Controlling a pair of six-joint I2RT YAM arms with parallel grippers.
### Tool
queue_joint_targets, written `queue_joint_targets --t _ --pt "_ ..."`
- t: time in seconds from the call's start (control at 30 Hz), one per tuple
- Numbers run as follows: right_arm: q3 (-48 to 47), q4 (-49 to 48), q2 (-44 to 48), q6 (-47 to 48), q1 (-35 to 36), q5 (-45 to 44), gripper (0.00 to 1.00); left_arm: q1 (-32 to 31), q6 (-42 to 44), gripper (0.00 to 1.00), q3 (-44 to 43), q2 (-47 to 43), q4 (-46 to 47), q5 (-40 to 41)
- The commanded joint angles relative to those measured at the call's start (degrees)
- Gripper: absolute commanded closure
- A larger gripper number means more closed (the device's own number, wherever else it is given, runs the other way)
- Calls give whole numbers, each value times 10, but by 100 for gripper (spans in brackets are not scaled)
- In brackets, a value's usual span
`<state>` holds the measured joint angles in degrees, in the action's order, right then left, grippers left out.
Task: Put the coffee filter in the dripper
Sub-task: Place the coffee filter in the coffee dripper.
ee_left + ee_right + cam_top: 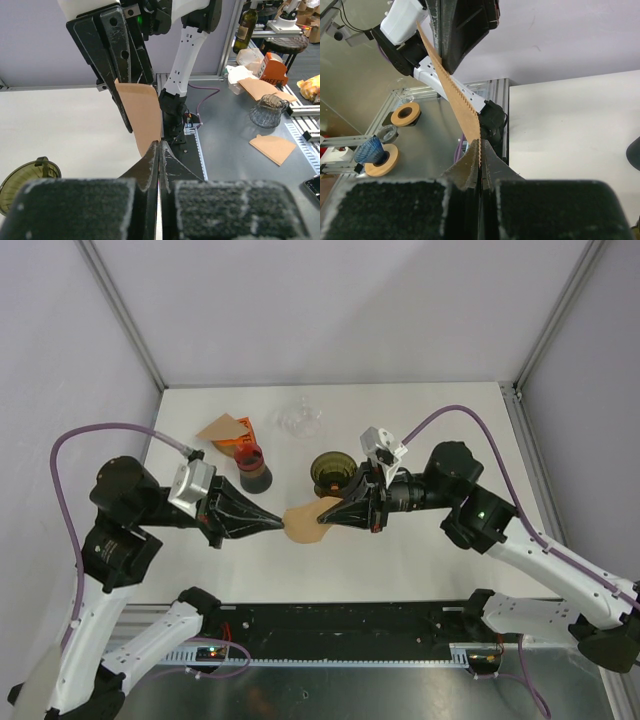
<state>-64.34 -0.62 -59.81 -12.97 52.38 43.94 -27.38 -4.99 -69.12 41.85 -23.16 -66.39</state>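
A brown paper coffee filter (304, 523) hangs high above the table between the two arms. My left gripper (279, 524) is shut on its left edge and my right gripper (327, 514) is shut on its right edge. The left wrist view shows the coffee filter (142, 115) running up from the left gripper (159, 145) into the other arm's black fingers (112, 65). From the right wrist, the coffee filter (454, 90) shows edge-on with a serrated seam, pinched in the right gripper (480, 143). The dark olive dripper (331, 471) stands on the table just behind the right gripper.
A dark cup with a red top (252, 469) stands left of the dripper, beside an orange box and spare brown filters (224, 427). A clear glass piece (300, 420) sits farther back. The table (420, 560) is white, with purple walls around it.
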Motion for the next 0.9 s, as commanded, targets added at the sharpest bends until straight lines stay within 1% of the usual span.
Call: queue_joint_targets --t 0.0,0.07,0.2,0.4,0.47,0.6,0.87 --pt "-20 -4 18 9 1 -4 100 -4 21 100 -12 7 0 10" --pt "-19 -1 19 11 -1 -5 100 -4 35 100 -20 8 -9 4" --pt "-19 1 19 12 -2 -2 100 -3 80 99 -42 17 -46 19" --pt "-19 2 19 13 -5 1 100 -3 74 92 -44 25 -68 -4" --pt "-19 3 20 13 -6 1 100 -3 71 93 -44 27 -72 -19" --pt "-19 4 22 12 -7 0 100 -3 80 95 -47 28 -83 -11" --pt "-19 27 27 21 -7 -5 100 -3 97 92 -69 32 -102 0"
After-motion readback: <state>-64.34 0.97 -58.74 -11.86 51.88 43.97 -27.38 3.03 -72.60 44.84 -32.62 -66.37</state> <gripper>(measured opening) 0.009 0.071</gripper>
